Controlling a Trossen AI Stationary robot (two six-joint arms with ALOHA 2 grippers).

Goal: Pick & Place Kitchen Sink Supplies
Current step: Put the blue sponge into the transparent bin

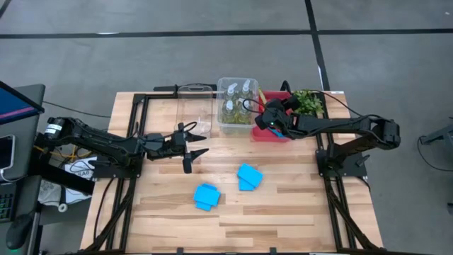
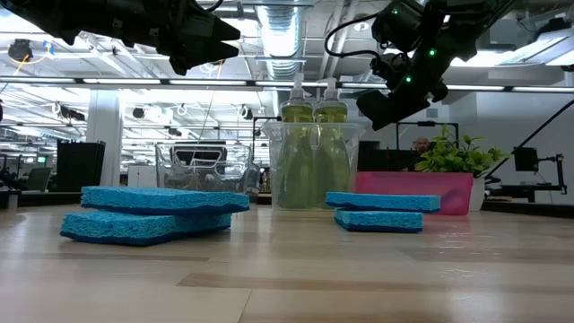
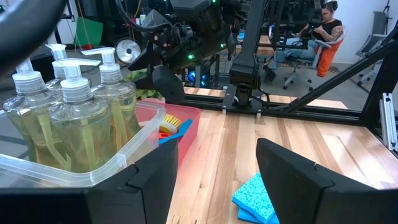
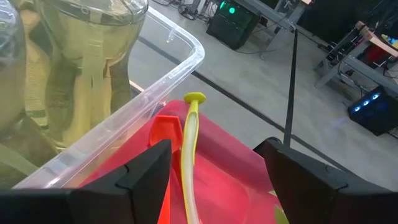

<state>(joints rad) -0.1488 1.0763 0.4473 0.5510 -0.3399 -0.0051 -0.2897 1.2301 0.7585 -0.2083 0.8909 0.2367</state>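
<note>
Broadly, the wooden surface carries everything, with bins lined along its far edge and sponges out in the middle. An empty clear bin stands at the far edge, left of centre. Just beside it a second clear bin holds the four pump bottles of yellow-green liquid, packed upright and touching. To its right sits the red bin with the brushes lying in it: a yellow-green handle and a red one show, a blue one is partly hidden. A small leafy plant stands at the far right corner.

Two pairs of blue sponges lie mid-surface, each pair stacked loosely, the other pair nearer the right edge.

The right pincer hangs over the red bin, fingers spread wide and empty, the brush handles between and below them. The left pincer hovers in front of the empty clear bin, also open and holding nothing.

The brushes look light, stiff and slim, likely to roll or pivot; taking one mid-handle, across its width, seems safest. The sponges should be soft and light, best pinched by an edge. The bottles are probably heavier and slick, so the neck under the pump looks the surest hold.
</note>
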